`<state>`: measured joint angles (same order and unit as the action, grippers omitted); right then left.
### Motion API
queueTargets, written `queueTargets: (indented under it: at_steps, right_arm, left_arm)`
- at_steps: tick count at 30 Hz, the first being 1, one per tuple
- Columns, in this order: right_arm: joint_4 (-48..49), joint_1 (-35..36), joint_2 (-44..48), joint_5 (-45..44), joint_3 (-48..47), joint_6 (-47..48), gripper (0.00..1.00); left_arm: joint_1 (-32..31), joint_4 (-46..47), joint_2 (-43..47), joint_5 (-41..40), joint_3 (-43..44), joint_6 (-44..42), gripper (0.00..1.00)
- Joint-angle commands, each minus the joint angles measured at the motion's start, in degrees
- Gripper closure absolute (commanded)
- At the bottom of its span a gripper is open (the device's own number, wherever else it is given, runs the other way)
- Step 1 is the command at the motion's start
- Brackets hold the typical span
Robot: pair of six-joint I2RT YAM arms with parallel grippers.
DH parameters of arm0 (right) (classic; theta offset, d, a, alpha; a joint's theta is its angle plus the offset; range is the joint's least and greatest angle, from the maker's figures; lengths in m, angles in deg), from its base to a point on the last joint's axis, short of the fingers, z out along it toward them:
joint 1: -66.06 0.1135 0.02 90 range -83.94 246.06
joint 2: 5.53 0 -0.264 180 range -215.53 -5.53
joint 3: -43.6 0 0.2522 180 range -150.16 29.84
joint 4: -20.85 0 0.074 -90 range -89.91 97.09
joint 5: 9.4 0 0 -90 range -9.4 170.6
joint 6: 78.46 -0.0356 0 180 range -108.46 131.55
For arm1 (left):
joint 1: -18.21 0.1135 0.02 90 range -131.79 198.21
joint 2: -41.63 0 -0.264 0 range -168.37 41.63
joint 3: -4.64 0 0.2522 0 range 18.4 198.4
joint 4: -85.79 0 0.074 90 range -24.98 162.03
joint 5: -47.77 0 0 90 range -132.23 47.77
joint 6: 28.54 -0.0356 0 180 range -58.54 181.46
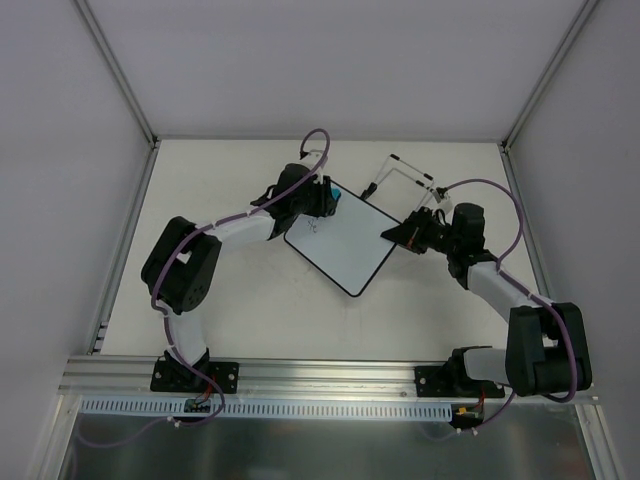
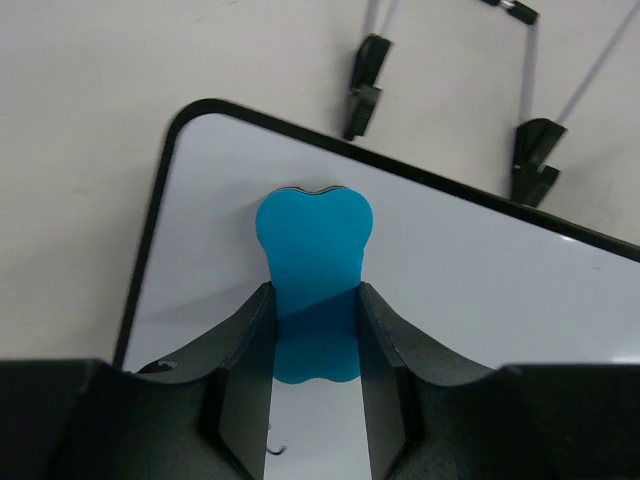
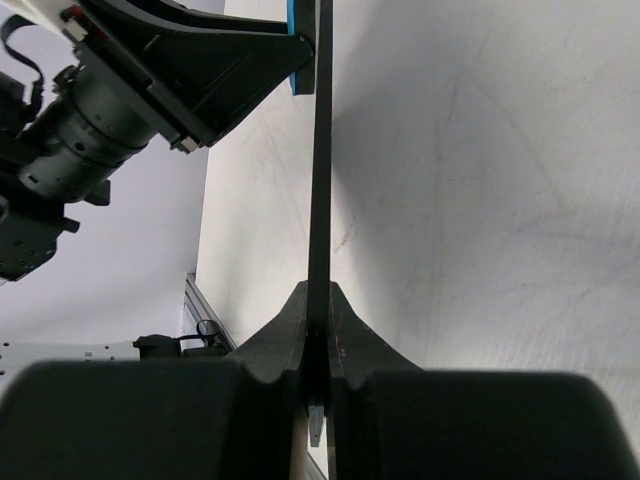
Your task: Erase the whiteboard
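The whiteboard [image 1: 342,243] is held up at a tilt over mid-table, white with a thin black frame, and bears a small dark scribble [image 1: 314,228] near its left part. My left gripper [image 1: 331,199] is shut on a blue eraser [image 2: 312,280] and presses it on the board [image 2: 480,270] near its far-left corner. A bit of dark mark [image 2: 274,450] shows between the fingers. My right gripper [image 1: 392,234] is shut on the board's right edge [image 3: 320,180], seen edge-on in the right wrist view.
A wire stand [image 1: 405,175] with black clips lies just behind the board; its clips [image 2: 362,85] show in the left wrist view. White walls enclose the table on three sides. A metal rail [image 1: 330,375] runs along the near edge.
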<state>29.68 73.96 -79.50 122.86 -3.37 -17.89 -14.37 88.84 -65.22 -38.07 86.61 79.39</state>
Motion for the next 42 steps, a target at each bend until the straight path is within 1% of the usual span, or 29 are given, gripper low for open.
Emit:
queueTargets:
  at_steps: [1, 3, 5, 6, 7, 9, 10, 12, 13, 16, 19, 22, 24, 27, 28, 29, 31, 32, 36, 38, 40, 42]
  right_arm:
    - [4.13, 2.38, 3.13, 11.35, -4.05, 7.54, 1.0]
    - [4.13, 2.38, 3.31, 11.44, -4.14, 7.63, 1.0]
    - [4.13, 2.47, 3.83, 11.0, -4.05, 7.54, 1.0]
    - [4.13, 2.38, 3.93, 10.91, -3.88, 7.72, 1.0]
    - [4.13, 2.47, 4.19, 10.65, -3.79, 7.72, 1.0]
    - [4.22, 2.38, 4.45, 10.3, -3.62, 7.55, 1.0]
    - [4.22, 2.47, 4.45, 10.12, -3.44, 7.55, 1.0]
    - [4.22, 2.47, 4.72, 9.42, -3.18, 7.63, 1.0]
    - [4.22, 2.47, 4.8, 9.16, -2.91, 7.72, 1.0]
    - [4.31, 2.38, 5.15, 8.28, -2.56, 7.9, 1.0]
    - [4.31, 2.38, 5.33, 8.01, -2.56, 7.9, 1.0]
    - [4.39, 2.38, 5.51, 8.1, -2.56, 7.9, 1.0]
    - [4.39, 2.47, 5.6, 8.19, -2.65, 7.99, 1.0]
    - [4.39, 2.47, 5.33, 8.54, -2.82, 7.81, 1.0]
    - [4.39, 2.47, 5.42, 8.54, -2.82, 7.81, 1.0]
    - [4.48, 2.56, 5.42, 8.54, -3.0, 7.81, 1.0]
    - [4.57, 2.56, 5.42, 8.45, -3.09, 7.72, 1.0]
    - [4.57, 2.56, 5.42, 8.54, -3.26, 7.81, 1.0]
    - [4.57, 2.64, 5.51, 8.19, -3.44, 7.72, 1.0]
    - [4.57, 2.56, 5.51, 8.19, -3.35, 7.72, 1.0]
    - [4.57, 2.64, 5.6, 8.19, -3.18, 7.72, 1.0]
    - [4.57, 2.65, 5.86, 8.19, -2.82, 7.81, 1.0]
  left_arm:
    - [-5.04, -10.05, -1.34, 9.46, 2.63, -3.7, 1.0]
    - [-4.69, -10.05, -1.35, 8.06, 2.55, -3.17, 1.0]
    - [-2.94, -10.05, -1.34, 6.04, 1.23, -0.28, 1.0]
    - [-1.97, -9.96, -1.26, 6.29, 0.53, 1.3, 1.0]
    - [-0.92, -9.7, -0.65, 6.21, -1.65, 4.36, 1.0]
    - [1.11, -7.34, 0.84, 4.72, -4.9, 6.05, 1.0]
    - [1.46, -6.02, 2.68, 3.84, -8.75, 7.28, 1.0]
    - [2.6, -2.34, 4.45, 2.44, -12.46, 8.78, 1.0]
    - [2.87, -1.45, 5.85, 1.99, -15.7, 10.35, 1.0]
    - [3.31, 2.32, 8.14, -0.29, -21.33, 12.2, 1.0]
    - [3.83, 4.7, 9.2, -2.05, -25.12, 13.26, 1.0]
    - [4.8, 6.9, 9.55, -2.41, -27.5, 13.62, 1.0]
    - [4.72, 7.35, 9.2, -1.18, -27.42, 13.18, 1.0]
    - [3.06, 9.54, 8.5, 1.63, -27.16, 14.32, 1.0]
    - [1.65, 9.64, 8.41, 1.72, -25.94, 13.28, 1.0]
    - [-2.19, 9.55, 8.41, 1.03, -25.23, 12.75, 1.0]
    - [-5.99, 9.55, 7.89, 1.46, -22.52, 13.0, 1.0]
    - [-9.05, 9.55, 7.1, 2.07, -21.72, 13.53, 1.0]
    - [-13.99, 10.43, 5.43, 3.04, -19.34, 16.34, 1.0]
    - [-14.35, 11.21, 5.25, 3.31, -19.34, 18.36, 1.0]
    - [-13.92, 11.66, 6.03, 0.08, -20.56, 18.28, 1.0]
    - [-12.69, 11.66, 6.56, -1.17, -21.35, 18.28, 1.0]
